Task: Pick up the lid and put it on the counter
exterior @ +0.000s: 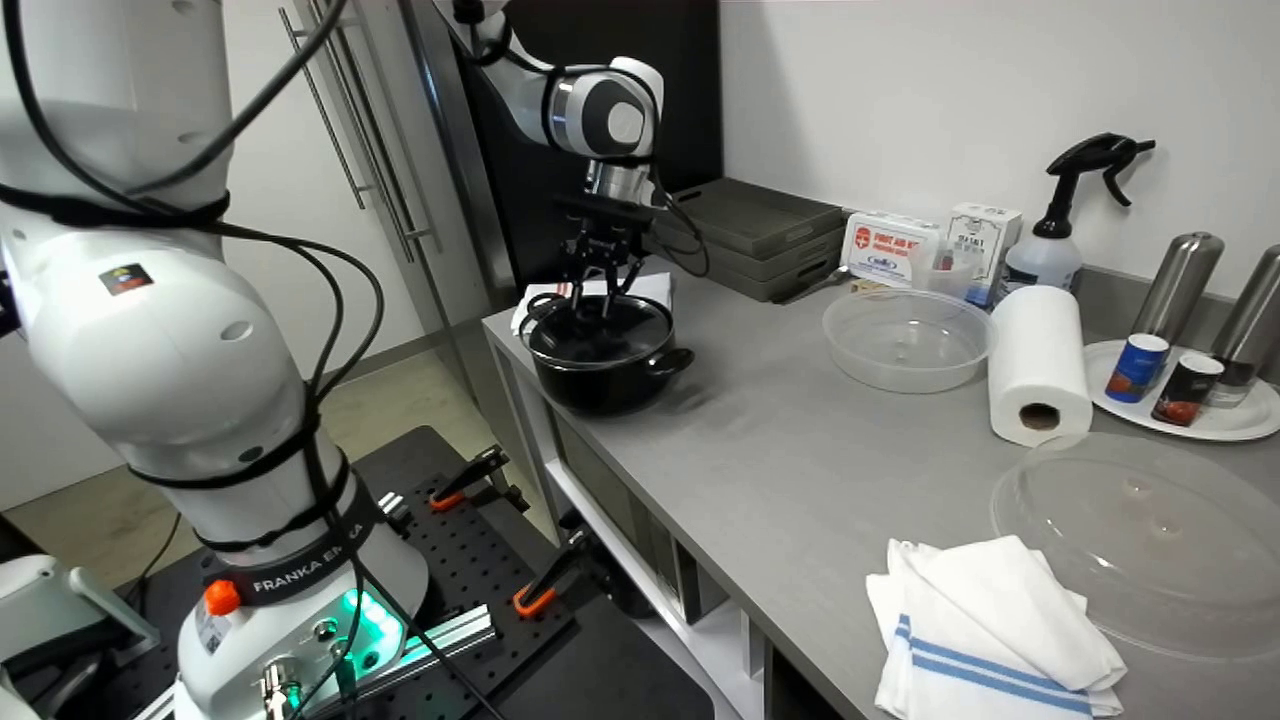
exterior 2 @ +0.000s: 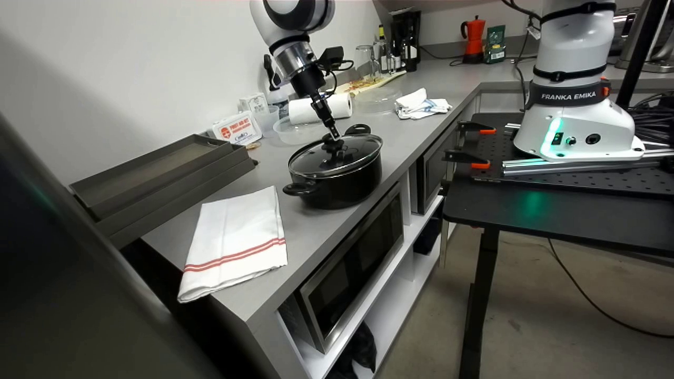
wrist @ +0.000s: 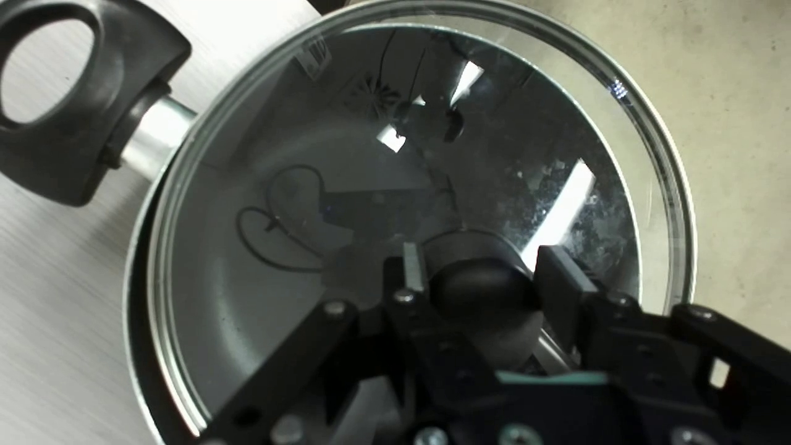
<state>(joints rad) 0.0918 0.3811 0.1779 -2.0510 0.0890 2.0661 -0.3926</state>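
Observation:
The lid is a round glass lid with a metal rim, seen in both exterior views [exterior: 556,336] [exterior 2: 316,162] and in the wrist view [wrist: 296,185]. It lies a little off-centre on the black pot [exterior: 600,388], its rim overhanging one side in the wrist view. It is not raised. My gripper [exterior: 592,306] points down at the lid's centre. In the wrist view its fingers [wrist: 482,266] stand against both sides of the black knob [wrist: 485,290], with no clear gap. The grey counter [exterior: 800,450] runs under the pot.
A white towel with red stripes [exterior 2: 231,231] and stacked grey trays [exterior: 760,220] are near the pot. Farther along stand a clear dish [exterior: 900,360], a paper towel roll [exterior: 1040,370], a blue-striped towel [exterior: 980,620] and a large clear cover [exterior: 1130,530]. The counter's front edge is close to the pot.

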